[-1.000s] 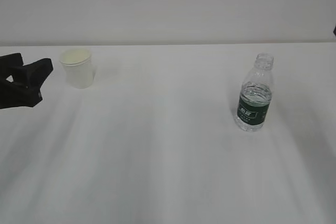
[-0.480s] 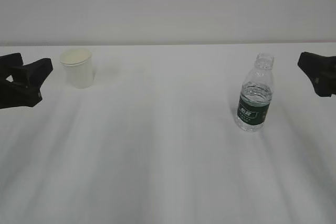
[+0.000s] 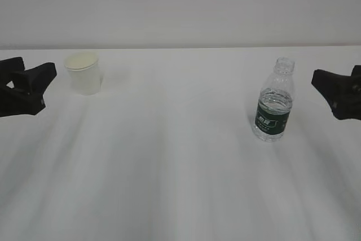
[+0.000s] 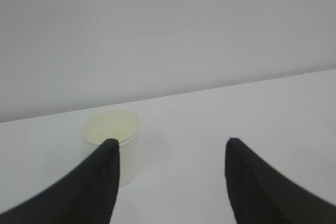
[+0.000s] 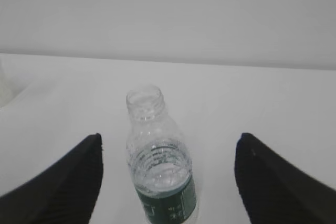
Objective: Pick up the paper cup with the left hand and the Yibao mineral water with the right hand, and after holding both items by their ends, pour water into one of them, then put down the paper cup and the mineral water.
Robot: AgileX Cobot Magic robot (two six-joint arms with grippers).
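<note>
Right wrist view: bottle before open right hand

Both arms are cut off by the frame edges; the bottle's label print is illegible.

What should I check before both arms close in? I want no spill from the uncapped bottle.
1. Paper cup upright on the table: ok.
2. Yibao mineral water upright, capless: ok.
3. Left gripper open, empty: ok.
4. Cup centred between left fingers: not ok, it sits behind the left-side finger in the wrist view.
5. Right gripper open, bottle between its fingers, untouched: ok.
6. Cup contents: cannot tell.
</note>
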